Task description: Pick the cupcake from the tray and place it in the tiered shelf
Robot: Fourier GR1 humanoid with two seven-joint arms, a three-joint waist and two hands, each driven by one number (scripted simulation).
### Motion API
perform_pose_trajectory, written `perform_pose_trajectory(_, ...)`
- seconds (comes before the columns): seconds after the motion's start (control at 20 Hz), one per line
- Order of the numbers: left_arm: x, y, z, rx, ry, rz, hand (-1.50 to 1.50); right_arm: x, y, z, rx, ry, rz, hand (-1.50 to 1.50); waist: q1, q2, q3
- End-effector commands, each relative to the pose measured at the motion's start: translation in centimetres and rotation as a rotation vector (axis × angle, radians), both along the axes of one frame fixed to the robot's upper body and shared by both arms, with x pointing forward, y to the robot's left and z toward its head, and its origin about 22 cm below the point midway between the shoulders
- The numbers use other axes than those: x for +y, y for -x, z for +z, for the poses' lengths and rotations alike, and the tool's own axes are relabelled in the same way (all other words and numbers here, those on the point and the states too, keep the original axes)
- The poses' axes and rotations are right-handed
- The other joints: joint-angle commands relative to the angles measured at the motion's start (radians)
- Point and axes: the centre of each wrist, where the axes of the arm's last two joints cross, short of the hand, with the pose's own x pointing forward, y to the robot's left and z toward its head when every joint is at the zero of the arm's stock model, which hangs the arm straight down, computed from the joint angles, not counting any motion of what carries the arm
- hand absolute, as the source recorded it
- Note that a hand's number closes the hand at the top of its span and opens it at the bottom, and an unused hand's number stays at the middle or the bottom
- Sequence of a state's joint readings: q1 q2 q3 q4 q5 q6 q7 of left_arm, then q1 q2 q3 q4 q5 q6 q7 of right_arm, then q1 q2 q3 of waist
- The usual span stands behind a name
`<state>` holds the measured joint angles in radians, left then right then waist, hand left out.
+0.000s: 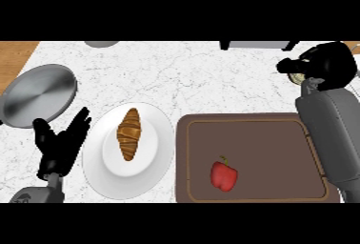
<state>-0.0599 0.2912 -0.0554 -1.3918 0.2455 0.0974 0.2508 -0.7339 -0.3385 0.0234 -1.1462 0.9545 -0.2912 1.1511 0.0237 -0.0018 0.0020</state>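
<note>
My right hand (325,61) is raised over the counter's far right, beyond the brown tray (200,157). Its fingers are curled round a small pale thing, of which only a sliver shows beneath the hand; it appears to be the cupcake (300,77). At the view's top edge shows a grey slab on black legs, the tiered shelf (259,45), left of the hand. My right forearm (330,133) runs along the tray's right side. My left hand (60,143) rests open, fingers up, at the lower left beside the white plate (158,157).
A croissant (129,134) lies on the white plate. A red fruit (224,175) with a small stem sits on the tray. A round grey metal pan (38,95) lies at the left. A grey object (103,44) peeks in at the top.
</note>
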Motion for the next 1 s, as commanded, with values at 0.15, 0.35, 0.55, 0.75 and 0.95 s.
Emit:
perform_pose_trajectory(0.15, 0.9, 1.2, -2.1, 0.083, 0.01, 0.016, 0.0, 1.4, -1.8, 9.9, -0.144, 0.076, -0.338, 1.5, -0.012, -0.004, -0.008)
perform_pose_trajectory(0.35, 0.5, 1.0, -2.0, 0.095, 0.015, 0.029, 0.0, 2.5, -1.6, 14.7, -0.162, 0.13, -0.37, 1.5, -0.028, -0.008, -0.007)
perform_pose_trajectory(0.55, 2.1, 0.2, -1.3, 0.084, 0.008, 0.044, 0.0, 1.3, -1.4, 17.4, -0.164, 0.153, -0.443, 1.5, -0.039, -0.004, -0.006)
perform_pose_trajectory(0.75, 0.5, 1.2, -1.4, 0.066, 0.014, 0.028, 0.0, -0.3, -0.2, 20.5, -0.201, 0.142, -0.498, 1.5, -0.036, -0.01, -0.004)
perform_pose_trajectory(0.95, 0.6, 2.6, -2.5, 0.093, 0.001, 0.039, 0.0, -5.4, 1.8, 24.5, -0.218, 0.184, -0.525, 1.5, -0.039, -0.009, -0.003)
